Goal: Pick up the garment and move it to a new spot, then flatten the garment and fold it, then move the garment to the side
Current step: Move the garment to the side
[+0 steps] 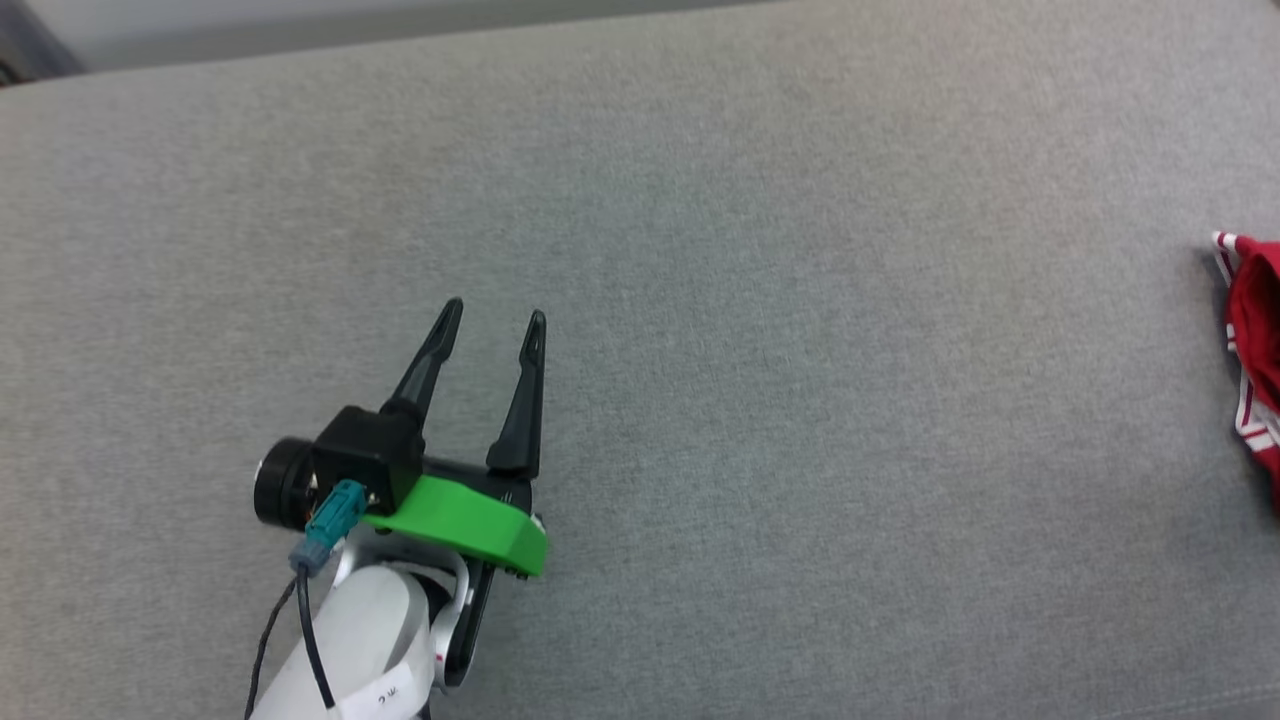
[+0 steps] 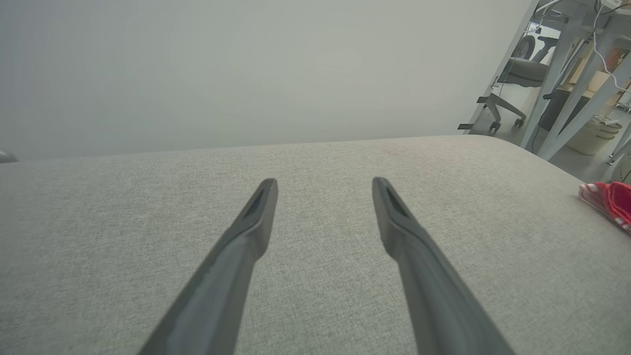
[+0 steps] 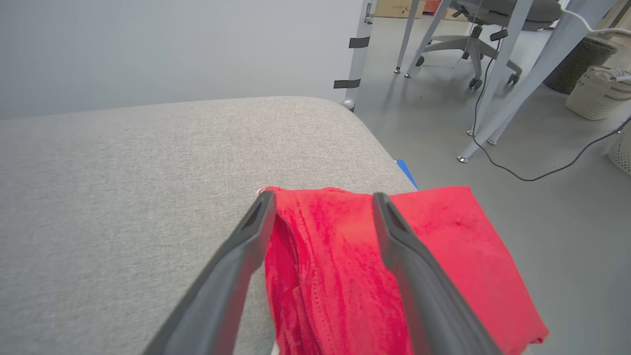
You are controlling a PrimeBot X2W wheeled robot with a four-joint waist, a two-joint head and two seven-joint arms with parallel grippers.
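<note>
My left end effector (image 1: 496, 310) stands at the lower left of the head view, its two dark fingers spread and gripping nothing, over the grey fabric-covered table (image 1: 800, 300). The garment (image 1: 1258, 340) lies well apart from it at the frame's right edge, a red bundle with red-and-white striped trim, cut off by the border. My left wrist view shows the same spread fingers over bare table, with a small piece of the garment at the far right of the frame. My right wrist view alone shows the garment up close. There my right end effector (image 3: 323, 194) is also spread, its fingertips at the garment's far edge in the middle of the frame, with plain red cloth showing in the gap and to the right. I cannot tell whether the fingers touch the cloth. The garment lies folded at the table's right side, and its right part reaches past the edge over the grey floor (image 3: 419, 123). A blue strip (image 3: 406, 173) shows at that edge, just beyond the cloth. Across the upper right of this frame are slanted metal legs (image 3: 512, 84), an office chair (image 3: 473, 29) on casters, a black cable (image 3: 517, 172) trailing over the floor and a pale basket (image 3: 596, 93). A plain grey wall (image 3: 172, 49) fills the upper left, behind the table.
</note>
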